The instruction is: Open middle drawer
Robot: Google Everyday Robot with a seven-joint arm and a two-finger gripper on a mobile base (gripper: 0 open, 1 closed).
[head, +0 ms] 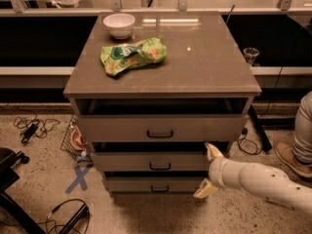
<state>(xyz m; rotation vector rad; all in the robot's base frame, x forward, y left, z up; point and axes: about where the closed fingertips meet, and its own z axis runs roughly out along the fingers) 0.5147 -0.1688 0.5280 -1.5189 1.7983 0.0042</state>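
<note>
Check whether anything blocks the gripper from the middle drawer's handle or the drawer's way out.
Nothing visible does. The cream two-finger gripper sits open at the right end of the grey-taupe middle drawer; its small black bar handle is uncovered.

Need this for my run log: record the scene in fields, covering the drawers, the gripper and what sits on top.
cabinet: grey-taupe, three stacked drawers
middle drawer: black bar handle untouched; not clearly pulled out
gripper: at the middle drawer's right end, right of the handle, jaws spread
on top: white bowl at back left; green snack bag in front of it
floor: blue tape cross left of the cabinet
</note>
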